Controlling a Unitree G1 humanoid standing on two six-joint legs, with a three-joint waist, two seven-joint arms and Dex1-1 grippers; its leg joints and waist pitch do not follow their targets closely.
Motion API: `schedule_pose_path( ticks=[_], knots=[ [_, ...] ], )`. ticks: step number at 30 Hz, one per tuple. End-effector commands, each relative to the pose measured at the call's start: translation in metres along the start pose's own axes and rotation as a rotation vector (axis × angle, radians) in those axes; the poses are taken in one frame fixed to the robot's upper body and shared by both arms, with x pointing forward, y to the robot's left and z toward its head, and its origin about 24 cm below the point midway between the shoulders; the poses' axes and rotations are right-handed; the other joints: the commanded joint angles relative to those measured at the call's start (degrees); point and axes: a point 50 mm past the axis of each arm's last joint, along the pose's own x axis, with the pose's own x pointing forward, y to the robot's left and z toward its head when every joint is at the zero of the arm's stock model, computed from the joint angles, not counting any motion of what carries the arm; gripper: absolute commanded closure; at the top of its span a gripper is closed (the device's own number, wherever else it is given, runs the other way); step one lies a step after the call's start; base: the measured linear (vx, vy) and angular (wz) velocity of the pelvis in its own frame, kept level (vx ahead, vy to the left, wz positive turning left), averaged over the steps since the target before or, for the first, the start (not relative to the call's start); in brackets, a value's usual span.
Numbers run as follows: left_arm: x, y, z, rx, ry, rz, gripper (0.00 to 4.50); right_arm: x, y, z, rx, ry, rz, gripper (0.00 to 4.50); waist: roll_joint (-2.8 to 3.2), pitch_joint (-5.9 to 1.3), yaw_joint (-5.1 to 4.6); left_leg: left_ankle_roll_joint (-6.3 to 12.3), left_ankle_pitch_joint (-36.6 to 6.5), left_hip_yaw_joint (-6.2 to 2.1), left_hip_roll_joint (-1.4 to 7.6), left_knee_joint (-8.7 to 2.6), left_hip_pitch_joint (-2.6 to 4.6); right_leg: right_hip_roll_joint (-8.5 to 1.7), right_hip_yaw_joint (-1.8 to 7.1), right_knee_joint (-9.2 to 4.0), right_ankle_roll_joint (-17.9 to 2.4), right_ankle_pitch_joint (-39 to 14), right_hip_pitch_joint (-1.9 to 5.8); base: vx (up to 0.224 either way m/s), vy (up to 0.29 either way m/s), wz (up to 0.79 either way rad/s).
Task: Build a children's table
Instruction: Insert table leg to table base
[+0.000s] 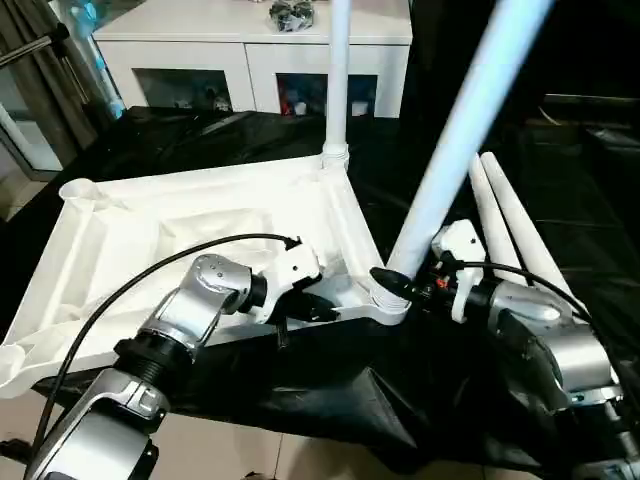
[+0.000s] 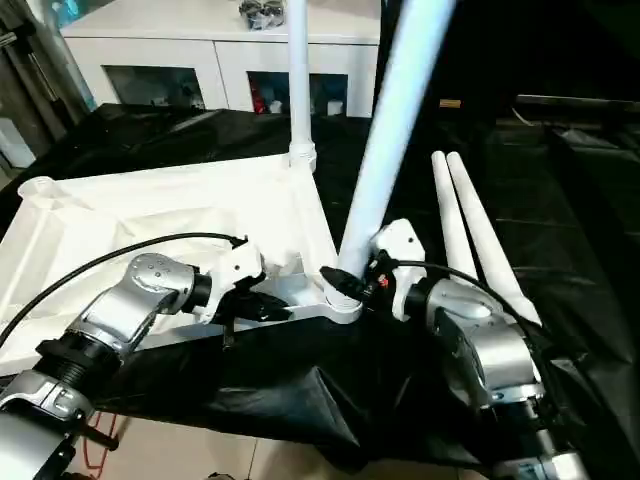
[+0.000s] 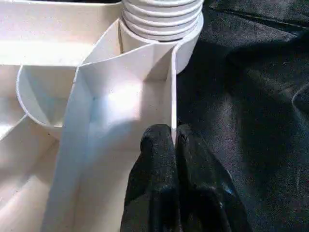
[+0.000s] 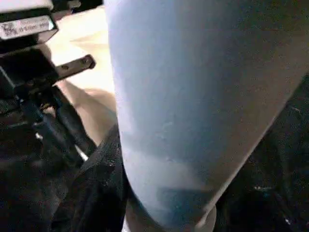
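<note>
1. Tabletop [image 1: 180, 230] lies upside down on the black-covered bench [image 1: 560, 180], ribbed underside up. The far-left socket [image 1: 78, 192] and near-left corner are bare, so two legs are not yet fitted.
2. Left gripper [image 1: 322, 308] is pinched nearly shut on the thin near edge wall of the tabletop, just beside the near-right corner; wrist view shows its fingers [image 3: 159, 164] clamped on that rib. Looks like it is steadying the top.
3. Far-right corner: one leg [image 1: 338, 80] stands upright in its socket, seemingly done.
4. Near-right corner: second leg [image 1: 470, 110] has its base in the socket [image 1: 388, 298] but leans right, judged not fully seated.
5. Right gripper [image 1: 415, 282] is about half open, wrapped round that leg's base.
6. Two spare legs [image 1: 515, 225] lie side by side on the bench to the right, untouched. Roughly a third to halfway through.
</note>
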Motion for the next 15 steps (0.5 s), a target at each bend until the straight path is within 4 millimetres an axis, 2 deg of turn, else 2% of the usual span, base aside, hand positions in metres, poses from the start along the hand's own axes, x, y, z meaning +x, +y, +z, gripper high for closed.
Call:
schedule_pose_path(
  ticks=[1,8,12,15],
  knots=[
    [-0.002,0.000,0.001,0.034,0.027,0.006,4.50,0.004,0.006,-0.023,0.051,0.157,0.060,2.60,-1.08,-3.07,0.10,2.99,-11.4,-1.48,3.41,-3.96,1.01,-4.79,2.48,-4.20,-13.0,-12.1,2.07,0.000,0.000,0.00],
    [-0.001,-0.001,0.000,0.033,0.031,0.009,4.50,0.003,0.007,-0.025,0.060,0.203,0.102,2.60,-1.26,-3.25,0.31,3.06,-10.8,-1.36,3.49,-3.83,1.12,-4.79,2.49,-3.96,-13.6,-9.7,2.08,0.000,0.000,0.00],
    [0.000,-0.001,-0.001,0.033,0.032,0.010,4.50,0.002,0.011,-0.031,0.084,0.225,0.132,2.60,-1.47,-3.26,0.39,3.10,-10.7,-1.29,3.46,-3.74,1.17,-4.84,2.54,-4.00,-13.6,-9.8,2.10,0.000,0.000,0.00],
    [0.000,-0.002,-0.001,0.033,0.032,0.012,4.50,0.000,0.015,-0.039,0.098,0.245,0.152,2.60,-1.38,-3.20,0.43,3.01,-11.1,-1.33,3.47,-3.79,1.13,-4.83,2.51,-4.10,-13.5,-10.3,2.09,0.000,0.000,0.00]
  ],
)
